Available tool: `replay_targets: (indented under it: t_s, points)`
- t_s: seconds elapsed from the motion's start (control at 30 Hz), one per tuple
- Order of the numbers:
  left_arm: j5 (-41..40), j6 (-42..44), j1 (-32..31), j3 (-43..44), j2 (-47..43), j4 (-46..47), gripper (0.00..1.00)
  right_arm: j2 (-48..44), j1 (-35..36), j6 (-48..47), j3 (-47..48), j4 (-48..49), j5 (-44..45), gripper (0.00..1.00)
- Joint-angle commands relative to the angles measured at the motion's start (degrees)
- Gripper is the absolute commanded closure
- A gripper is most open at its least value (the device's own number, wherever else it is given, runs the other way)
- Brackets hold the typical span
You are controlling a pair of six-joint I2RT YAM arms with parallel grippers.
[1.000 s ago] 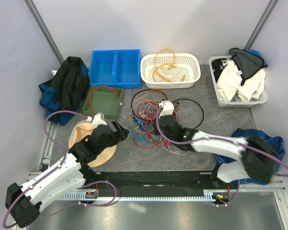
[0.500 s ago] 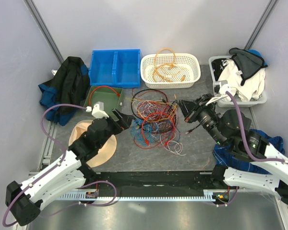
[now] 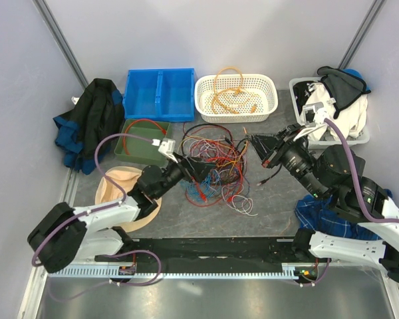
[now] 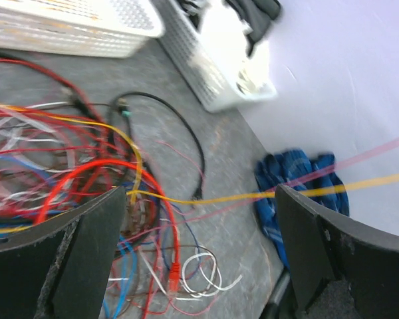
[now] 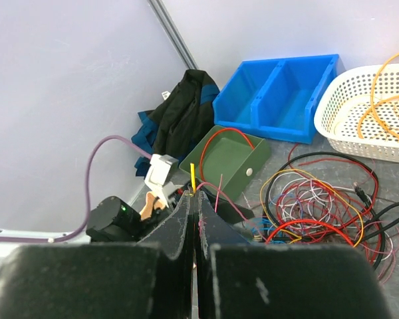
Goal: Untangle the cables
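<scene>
The cables (image 3: 213, 166) lie in a tangle of red, yellow, blue, white and black wires at the table's middle. My right gripper (image 3: 257, 147) is raised to the right of the tangle. In the right wrist view it (image 5: 195, 196) is shut on a yellow wire (image 5: 193, 174) and a pink wire (image 5: 219, 185), whose ends stick out past the tips. My left gripper (image 3: 201, 171) is open at the tangle's left side. In the left wrist view (image 4: 201, 191) the yellow wire (image 4: 253, 197) and pink wire (image 4: 359, 163) stretch taut across between its fingers.
A blue bin (image 3: 159, 93), a white basket (image 3: 266, 106) holding orange cables and a green tray (image 3: 144, 143) with a red cable stand behind the tangle. A basket of clothes (image 3: 298, 126) is at the back right, a dark jacket (image 3: 90, 123) at the left, a blue cloth (image 3: 319, 212) at the right.
My right gripper rose out of the tangle and swung up to the right with the yellow and pink wires. My left gripper moved right, from the tan disc up over the tangle's left side.
</scene>
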Motion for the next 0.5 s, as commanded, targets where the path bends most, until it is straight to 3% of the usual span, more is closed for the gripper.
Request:
replay_targets:
  t_s: [0.0, 0.23, 0.47]
  points:
    - [7.74, 8.41, -3.09, 0.24, 5.02, 15.34, 0.0, -0.28, 0.25, -0.86, 2.94, -1.21, -1.0, 1.0]
    - [8.62, 11.14, -4.77, -1.17, 8.99, 20.62, 0.04, -0.28, 0.07, -1.03, 5.05, -2.71, -1.61, 1.0]
    - [9.42, 15.96, -6.61, 6.72, 17.93, 17.12, 0.11, 0.07, 0.16, 0.02, 6.45, -2.97, -3.72, 1.0]
